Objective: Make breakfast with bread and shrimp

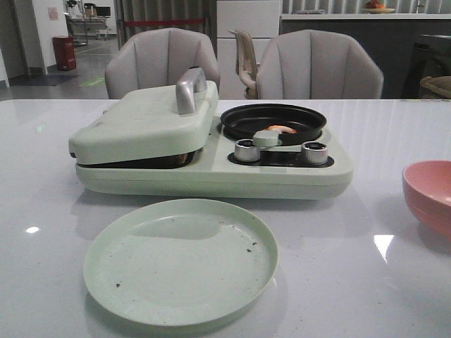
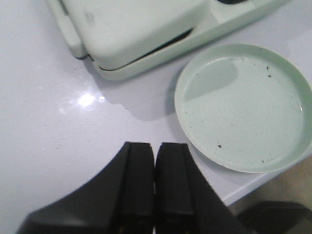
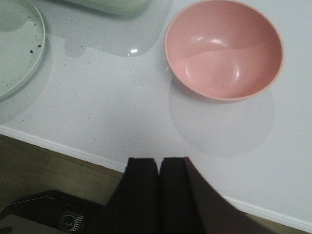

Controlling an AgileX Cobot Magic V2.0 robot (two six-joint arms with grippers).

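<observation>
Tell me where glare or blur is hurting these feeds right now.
Front view: sharp, small bright reflections on the table, shrimp in the black pan readable. Left wrist view: soft focus, one hot spot on the tabletop beside the green plate. Right wrist view: pink bowl clear with mild sheen; fingers dark and featureless.

Left gripper (image 2: 154, 183): two flat matte-black fingers (image 2: 139, 180), squared tips, flaring into a broad black base; right gripper (image 3: 160, 187): same black, blocky fingers (image 3: 142, 190), plain, unmarked.
</observation>
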